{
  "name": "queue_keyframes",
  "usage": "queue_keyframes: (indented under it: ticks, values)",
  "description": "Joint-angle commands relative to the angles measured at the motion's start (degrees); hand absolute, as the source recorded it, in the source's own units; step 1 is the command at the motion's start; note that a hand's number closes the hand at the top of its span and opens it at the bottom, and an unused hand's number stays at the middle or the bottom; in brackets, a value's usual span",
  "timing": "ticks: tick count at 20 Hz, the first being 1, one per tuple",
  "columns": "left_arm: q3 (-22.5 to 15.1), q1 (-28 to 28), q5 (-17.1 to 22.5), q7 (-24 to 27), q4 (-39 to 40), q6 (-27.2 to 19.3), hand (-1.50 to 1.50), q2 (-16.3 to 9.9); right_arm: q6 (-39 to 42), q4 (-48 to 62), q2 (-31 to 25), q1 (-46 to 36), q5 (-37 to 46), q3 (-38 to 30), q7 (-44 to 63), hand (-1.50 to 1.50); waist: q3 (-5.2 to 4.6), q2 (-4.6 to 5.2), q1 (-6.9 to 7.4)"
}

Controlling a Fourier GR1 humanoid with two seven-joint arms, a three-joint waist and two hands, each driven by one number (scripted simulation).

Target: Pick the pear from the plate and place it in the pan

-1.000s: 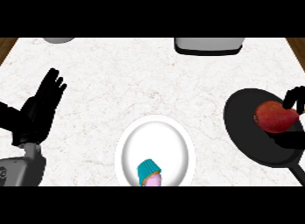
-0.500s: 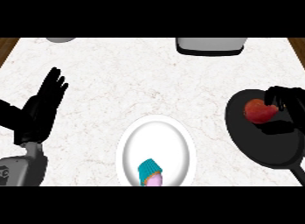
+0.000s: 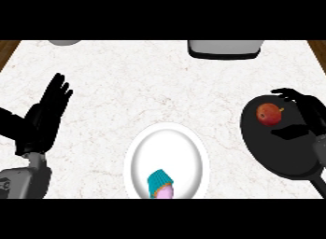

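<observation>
A red pear (image 3: 268, 114) lies in the black pan (image 3: 280, 149) near its far rim, at the right of the counter. My right hand (image 3: 310, 111) is over the pan just right of the pear, fingers relaxed and apart from the fruit. The white plate (image 3: 166, 158) sits at the front centre and carries a teal-and-pink cupcake (image 3: 160, 184) at its near edge. At the left, my left hand (image 3: 38, 119) rests open with fingers up.
A grey appliance (image 3: 224, 48) stands at the back edge, right of centre. A grey round object (image 3: 65, 42) shows at the back left. Wooden floor borders the marble counter at both sides. The pan's handle (image 3: 325, 183) runs toward the lower right.
My right hand has let go of the pear and opened; the pear now lies free in the pan. The left hand has not moved.
</observation>
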State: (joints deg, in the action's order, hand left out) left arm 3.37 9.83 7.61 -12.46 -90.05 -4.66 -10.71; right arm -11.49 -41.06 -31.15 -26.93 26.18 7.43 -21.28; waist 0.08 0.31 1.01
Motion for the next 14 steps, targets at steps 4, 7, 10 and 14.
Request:
queue_keyframes:
  ticks: [4, 7, 10, 14]
  values:
    - [0.56, 0.45, -0.56, -2.39, -2.38, -1.11, 0.0, -0.39, 8.13, 3.81, -0.75, -2.27, -11.34, -9.99, -10.87, -1.5, 0.01, -0.27, -0.6]
    - [1.1, -0.51, 0.0, 1.22, 1.2, 0.46, 0.0, -0.07, 13.42, 5.01, -3.52, 1.94, -17.6, -15.31, -16.68, -1.5, -0.01, -0.21, -1.51]
    - [1.6, 0.14, 0.81, -1.7, -0.94, 0.93, 0.0, -1.31, 22.85, 8.27, -7.03, 1.22, -23.36, -19.99, -17.8, -1.5, 0.05, -0.19, -1.01]
    - [1.57, 1.62, -0.17, -0.75, 1.27, -0.7, 0.0, 0.18, 32.61, 12.36, -11.6, 3.74, -27.42, -23.82, -21.66, -1.5, 0.01, -0.11, -1.29]
